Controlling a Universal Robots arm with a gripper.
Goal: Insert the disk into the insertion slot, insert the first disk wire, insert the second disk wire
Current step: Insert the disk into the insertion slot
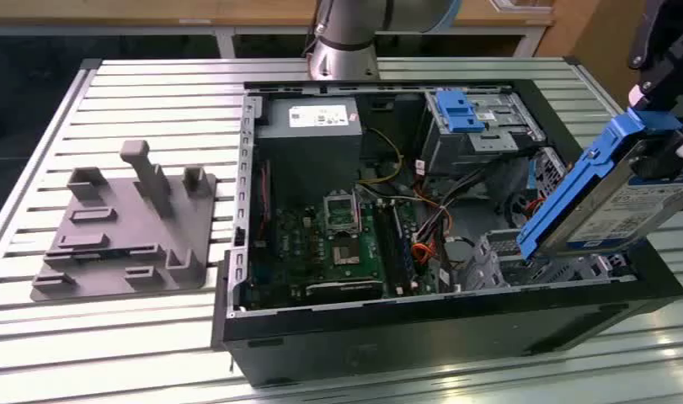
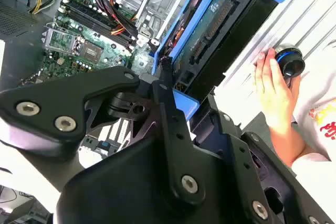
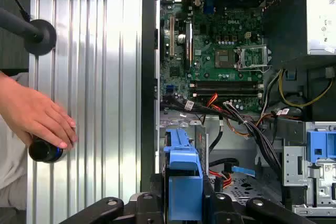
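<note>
Pincer (image 1: 661,156) clamped on the disk (image 1: 610,202) by its blue carrier. Disk hangs tilted below the pincer, lower end close over the insertion slot (image 1: 501,251) (perforated cage inside the open PC case (image 1: 431,328)). Not seated; can't tell if they touch. Cable bundle (image 3: 236,116) lies beyond the slot. Person's hand (image 3: 37,116) rests on the bench (image 3: 105,77), well off to the pincer's side.

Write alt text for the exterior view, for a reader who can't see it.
The gripper holds the disk tilted above the insertion slot in an open computer case. A grey fixture sits on the slatted table at the exterior view's left.
</note>
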